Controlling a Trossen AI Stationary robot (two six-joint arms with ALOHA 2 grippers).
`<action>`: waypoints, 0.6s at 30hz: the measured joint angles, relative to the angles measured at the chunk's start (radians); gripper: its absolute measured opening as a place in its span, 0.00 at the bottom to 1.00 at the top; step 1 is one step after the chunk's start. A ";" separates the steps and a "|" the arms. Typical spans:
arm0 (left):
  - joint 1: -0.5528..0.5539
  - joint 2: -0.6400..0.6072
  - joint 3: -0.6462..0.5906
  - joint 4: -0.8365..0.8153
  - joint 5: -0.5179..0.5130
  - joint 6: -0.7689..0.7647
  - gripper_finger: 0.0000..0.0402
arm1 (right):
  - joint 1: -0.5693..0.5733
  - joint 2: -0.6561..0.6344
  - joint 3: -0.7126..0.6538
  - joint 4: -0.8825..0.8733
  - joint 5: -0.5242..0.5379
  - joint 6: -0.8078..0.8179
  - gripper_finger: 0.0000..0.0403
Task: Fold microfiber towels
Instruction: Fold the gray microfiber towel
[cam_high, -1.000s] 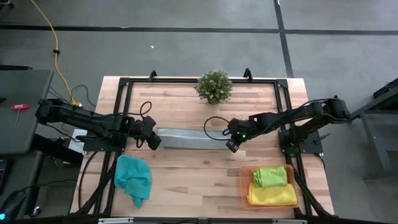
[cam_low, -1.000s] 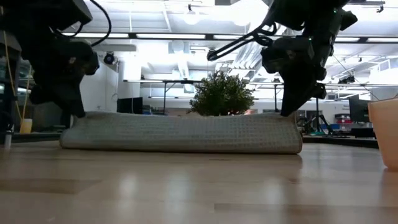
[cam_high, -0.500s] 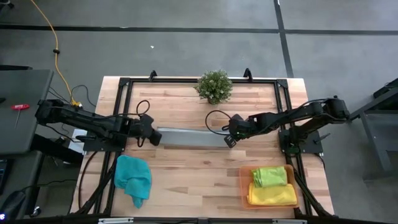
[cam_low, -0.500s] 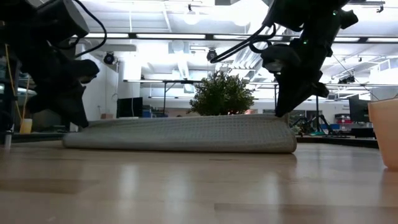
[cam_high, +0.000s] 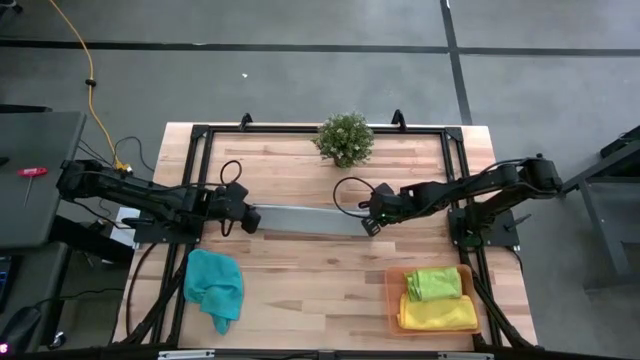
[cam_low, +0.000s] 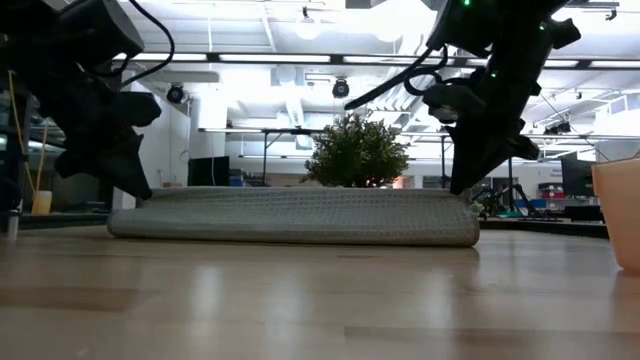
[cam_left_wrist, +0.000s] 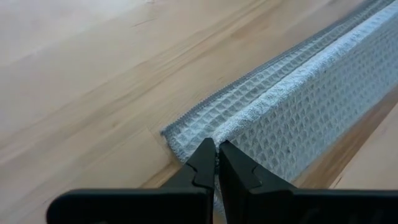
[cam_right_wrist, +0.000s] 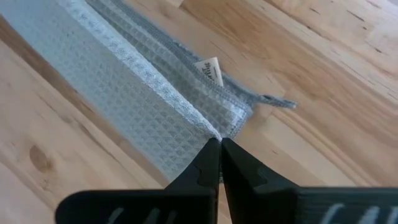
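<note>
Grey towel (cam_high: 305, 219) stretched flat on desk (cam_high: 300, 170) between both claws. Left claw (cam_left_wrist: 216, 163) and right claw (cam_right_wrist: 219, 148) each pinched on an end's edge. Soft, light, floppy; corners likely grip best.

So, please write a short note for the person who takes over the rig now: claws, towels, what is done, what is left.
Left claw: shut on one end of the grey towel.
Right claw: shut on the opposite end.
The grey towel lies mid-table as a long narrow band, stretched between both claws.
Done: lime green towel and yellow towel lie folded in the orange tray.
Left: finish folding the grey towel; the teal towel lies crumpled at the front left, not yet folded.
</note>
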 joint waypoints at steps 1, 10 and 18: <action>0.000 0.000 0.000 0.001 0.000 0.000 0.00 | 0.000 0.000 -0.002 0.003 0.002 0.001 0.00; 0.001 0.000 0.000 -0.003 -0.036 0.001 0.04 | 0.000 0.000 -0.005 0.037 0.047 -0.002 0.00; 0.001 0.000 0.000 -0.016 -0.110 0.000 0.16 | 0.000 0.000 -0.005 0.040 0.058 -0.004 0.01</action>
